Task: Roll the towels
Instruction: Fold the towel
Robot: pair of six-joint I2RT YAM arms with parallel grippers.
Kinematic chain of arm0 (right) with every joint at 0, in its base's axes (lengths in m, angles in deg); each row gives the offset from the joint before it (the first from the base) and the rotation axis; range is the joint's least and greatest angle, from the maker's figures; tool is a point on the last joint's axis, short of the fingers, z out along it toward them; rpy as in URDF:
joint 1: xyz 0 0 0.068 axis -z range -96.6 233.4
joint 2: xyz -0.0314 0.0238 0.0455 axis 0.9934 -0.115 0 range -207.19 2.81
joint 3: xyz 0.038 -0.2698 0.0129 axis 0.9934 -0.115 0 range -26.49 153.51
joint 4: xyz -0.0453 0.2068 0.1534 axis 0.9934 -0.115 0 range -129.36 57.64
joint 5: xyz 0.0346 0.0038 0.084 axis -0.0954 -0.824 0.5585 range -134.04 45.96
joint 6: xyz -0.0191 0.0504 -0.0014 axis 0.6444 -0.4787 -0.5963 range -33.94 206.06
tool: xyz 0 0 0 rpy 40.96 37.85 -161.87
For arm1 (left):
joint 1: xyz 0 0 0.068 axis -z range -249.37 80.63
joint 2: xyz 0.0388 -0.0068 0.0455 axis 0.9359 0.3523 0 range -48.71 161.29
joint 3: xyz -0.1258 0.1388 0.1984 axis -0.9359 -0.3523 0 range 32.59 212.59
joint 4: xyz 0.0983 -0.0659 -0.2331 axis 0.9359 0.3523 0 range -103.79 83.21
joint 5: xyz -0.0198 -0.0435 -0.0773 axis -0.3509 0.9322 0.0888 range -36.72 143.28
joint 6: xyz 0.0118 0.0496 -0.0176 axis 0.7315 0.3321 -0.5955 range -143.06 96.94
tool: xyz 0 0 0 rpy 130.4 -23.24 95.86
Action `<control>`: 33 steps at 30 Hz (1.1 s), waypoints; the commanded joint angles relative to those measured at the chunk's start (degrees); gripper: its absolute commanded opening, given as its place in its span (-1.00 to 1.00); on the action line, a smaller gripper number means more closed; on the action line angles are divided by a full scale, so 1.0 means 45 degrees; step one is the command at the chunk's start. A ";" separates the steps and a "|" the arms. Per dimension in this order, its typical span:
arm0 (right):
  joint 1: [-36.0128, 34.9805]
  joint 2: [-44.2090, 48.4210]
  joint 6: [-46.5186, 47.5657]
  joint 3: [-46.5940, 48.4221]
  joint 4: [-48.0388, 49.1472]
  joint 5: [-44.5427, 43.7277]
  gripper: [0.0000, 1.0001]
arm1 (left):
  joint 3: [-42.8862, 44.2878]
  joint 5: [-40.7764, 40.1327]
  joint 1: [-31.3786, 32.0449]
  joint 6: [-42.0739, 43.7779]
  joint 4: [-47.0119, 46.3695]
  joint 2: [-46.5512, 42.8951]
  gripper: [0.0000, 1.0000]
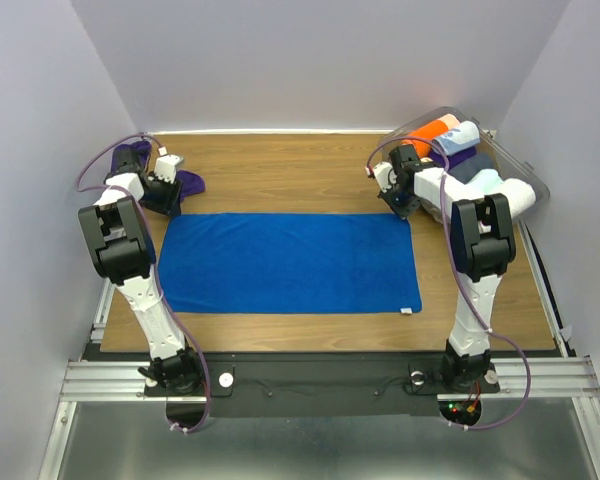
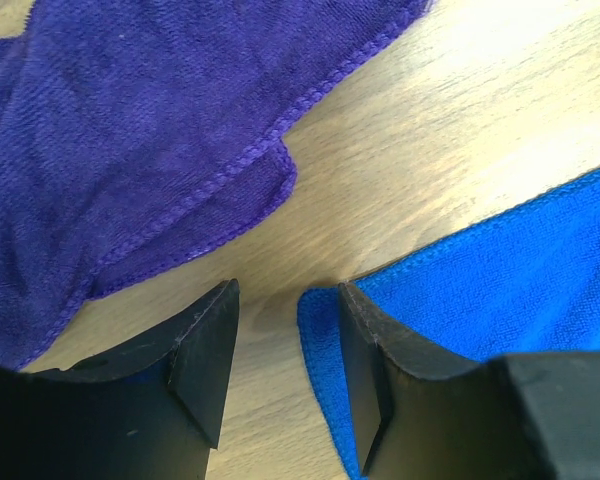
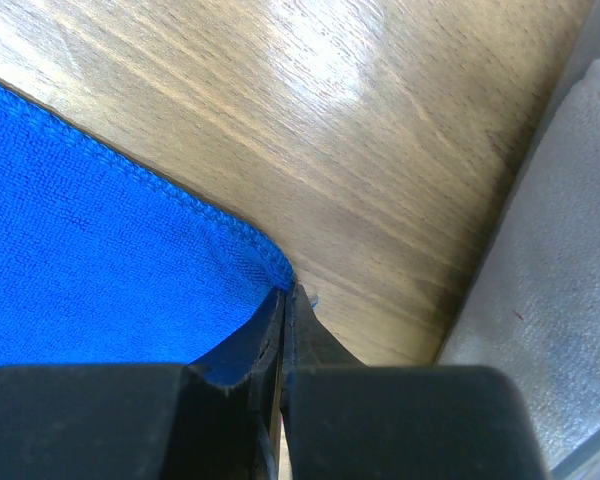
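Observation:
The royal blue towel [image 1: 290, 262] lies flat and spread out in the middle of the wooden table. My left gripper [image 1: 166, 198] is open at its far left corner. In the left wrist view [image 2: 285, 295] one finger rests on the blue corner [image 2: 540, 270] and the other on bare wood. My right gripper [image 1: 401, 204] is shut at the far right corner. In the right wrist view [image 3: 285, 292] the blue corner [image 3: 80, 260] runs into the closed fingertips. The dark purple towel [image 1: 191, 183] lies crumpled behind the left gripper and also shows in the left wrist view [image 2: 130, 130].
A clear plastic bin [image 1: 525, 165] stands at the back right, holding rolled towels: an orange roll [image 1: 432, 134], a pale blue one and a white one [image 1: 517, 196]. Its wall and white roll [image 3: 570, 250] lie just right of my right gripper. White walls enclose the table.

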 commanded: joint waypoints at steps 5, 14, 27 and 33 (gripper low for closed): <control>0.0048 0.0497 0.0141 -0.0146 0.0245 0.0233 -0.99 | 0.0030 0.0727 0.0045 -0.0593 0.0037 -0.0781 0.10; 0.0048 0.0614 0.0180 -0.0205 0.0245 0.0214 -0.99 | 0.0870 0.0358 0.0045 -0.0537 0.0778 -0.0822 0.04; 0.0048 0.0380 0.0239 0.0069 0.0245 0.0194 -0.99 | -0.0106 0.0336 0.0065 -0.0264 0.0797 -0.0588 -0.10; 0.0048 0.0302 0.0219 0.0108 0.0245 0.0175 -0.99 | -0.0438 0.0356 0.0026 -0.0225 0.0759 -0.0490 -0.13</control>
